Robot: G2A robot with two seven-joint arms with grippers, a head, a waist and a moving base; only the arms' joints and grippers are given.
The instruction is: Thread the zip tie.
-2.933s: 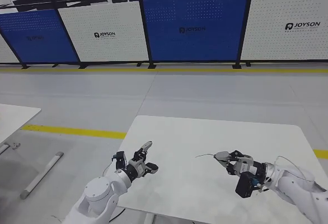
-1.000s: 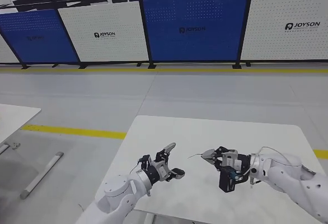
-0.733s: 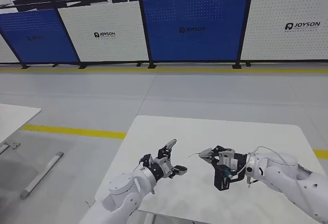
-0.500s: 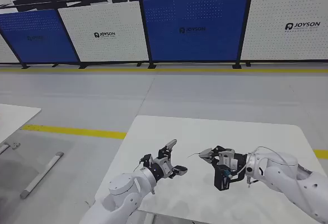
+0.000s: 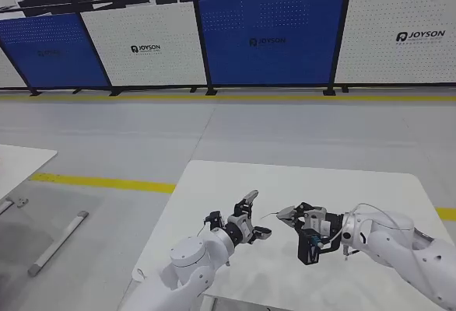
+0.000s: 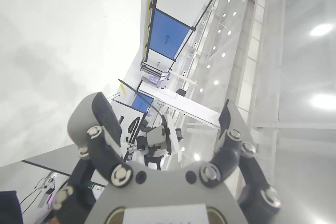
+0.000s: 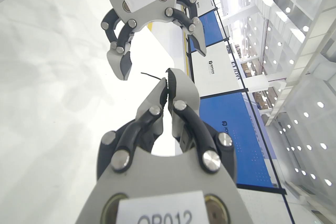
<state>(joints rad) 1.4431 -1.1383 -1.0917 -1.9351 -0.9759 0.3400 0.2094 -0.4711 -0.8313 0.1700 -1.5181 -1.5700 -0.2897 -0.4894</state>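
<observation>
A thin black zip tie (image 7: 149,74) is pinched between the shut fingers of my right gripper (image 7: 167,81), and its free end sticks out past the fingertips. In the top view the right gripper (image 5: 288,213) hovers over the middle of the white table (image 5: 368,183), with the zip tie's (image 5: 268,215) tip pointing toward the other arm. My left gripper (image 5: 253,217) is open just short of that tip, holding nothing. Seen from the right wrist, the left gripper (image 7: 162,58) faces the tie's end with its jaws spread wide. In its own view the left gripper (image 6: 162,109) is open on empty air.
The table's near edge (image 5: 236,299) lies close under both arms. Blue and white partition panels (image 5: 267,43) stand far behind across the floor. Another white table (image 5: 10,167) sits at the far left.
My left gripper has moved right, closing the gap to the zip tie's tip, and stays open. The right gripper shifted slightly left earlier, then held still with the tie.
</observation>
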